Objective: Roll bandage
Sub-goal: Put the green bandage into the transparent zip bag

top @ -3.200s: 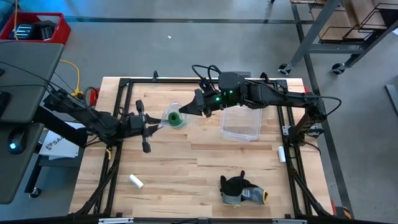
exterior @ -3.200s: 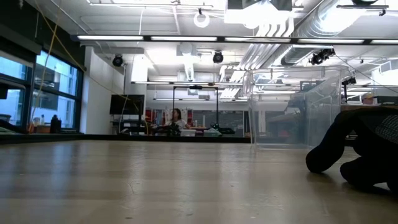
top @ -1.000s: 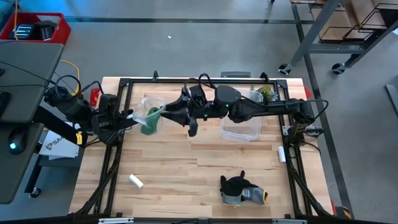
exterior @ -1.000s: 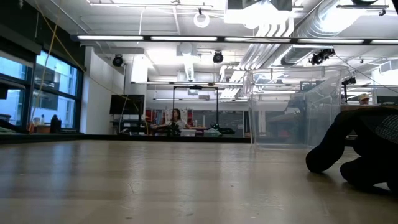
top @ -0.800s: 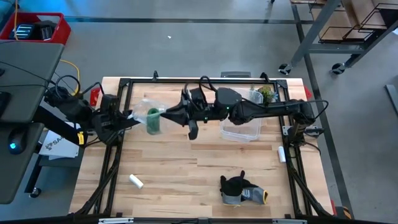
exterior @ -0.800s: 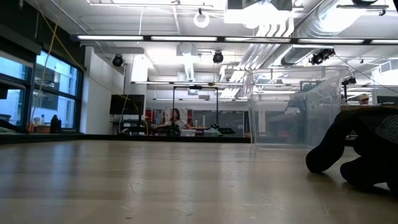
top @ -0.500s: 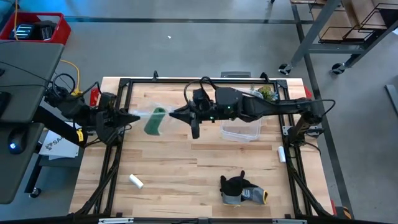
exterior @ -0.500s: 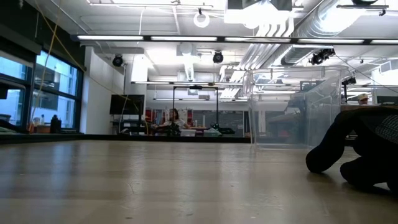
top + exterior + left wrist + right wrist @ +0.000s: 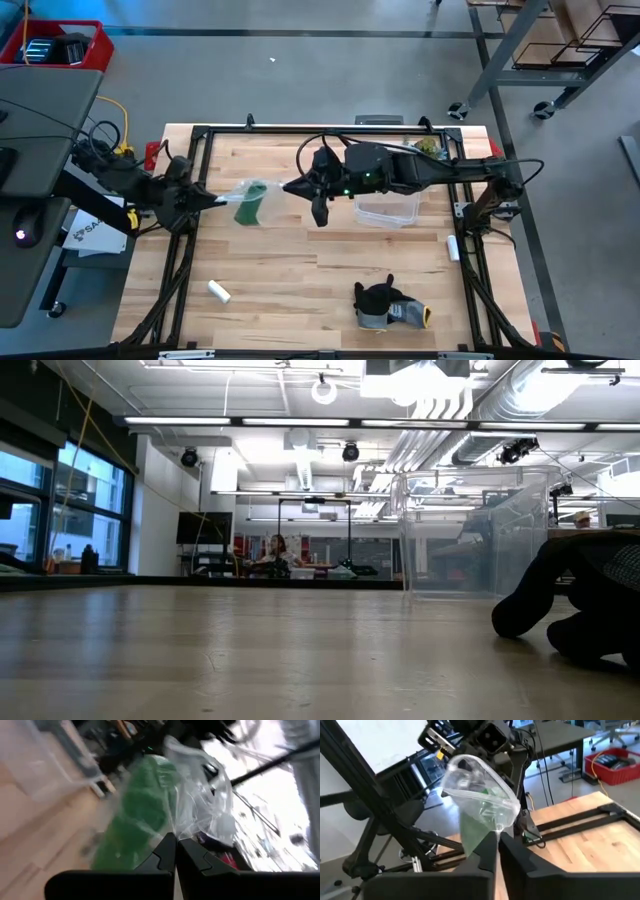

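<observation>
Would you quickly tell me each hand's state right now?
Left hand: shut on the clear bag holding the bandage.
Right hand: shut on the same bag.

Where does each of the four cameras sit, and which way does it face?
High: overhead, looking down; both arms, left gripper and right gripper pinching a clear bag holding the bandage.
Low: table height, facing the room; no arms.
Left wrist: behind shut fingers.
Right wrist: behind shut fingers.
Shared: high and wrist views show the bag.

You see a pale matt wooden table (image 9: pixel 330 262), a soft matt green cloth bandage (image 9: pixel 248 201) in a thin, glossy, crinkled clear plastic bag (image 9: pixel 479 790), a smooth transparent plastic box (image 9: pixel 386 210), a dark knitted fabric glove (image 9: pixel 385 304), matt black gripper fingers (image 9: pixel 515 858).
</observation>
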Controlling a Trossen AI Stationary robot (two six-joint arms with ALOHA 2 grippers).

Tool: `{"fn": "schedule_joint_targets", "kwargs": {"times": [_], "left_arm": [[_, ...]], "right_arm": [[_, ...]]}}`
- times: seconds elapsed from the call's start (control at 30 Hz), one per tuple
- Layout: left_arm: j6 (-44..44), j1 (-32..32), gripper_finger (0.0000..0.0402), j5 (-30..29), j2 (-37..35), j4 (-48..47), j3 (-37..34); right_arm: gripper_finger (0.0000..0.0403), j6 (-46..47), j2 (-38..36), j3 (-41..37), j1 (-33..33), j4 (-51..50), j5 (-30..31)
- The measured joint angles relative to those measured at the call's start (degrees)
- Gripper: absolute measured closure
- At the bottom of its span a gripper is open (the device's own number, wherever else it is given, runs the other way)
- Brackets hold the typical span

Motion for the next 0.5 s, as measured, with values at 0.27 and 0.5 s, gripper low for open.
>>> {"fn": "schedule_joint_targets", "kwargs": {"times": [0.27,0.5], "left_arm": [[4.05,-0.04,0.0401,11.49,-1.9,1.62,0.0],[8.18,-0.04,0.0401,19.24,-2.94,13.09,0.0]], "right_arm": [[0.026,2.11,0.02,0.0,0.0,-0.53,-0.1],[0.0168,6.16,2.6,0.02,1.87,0.97,-5.07]]}}
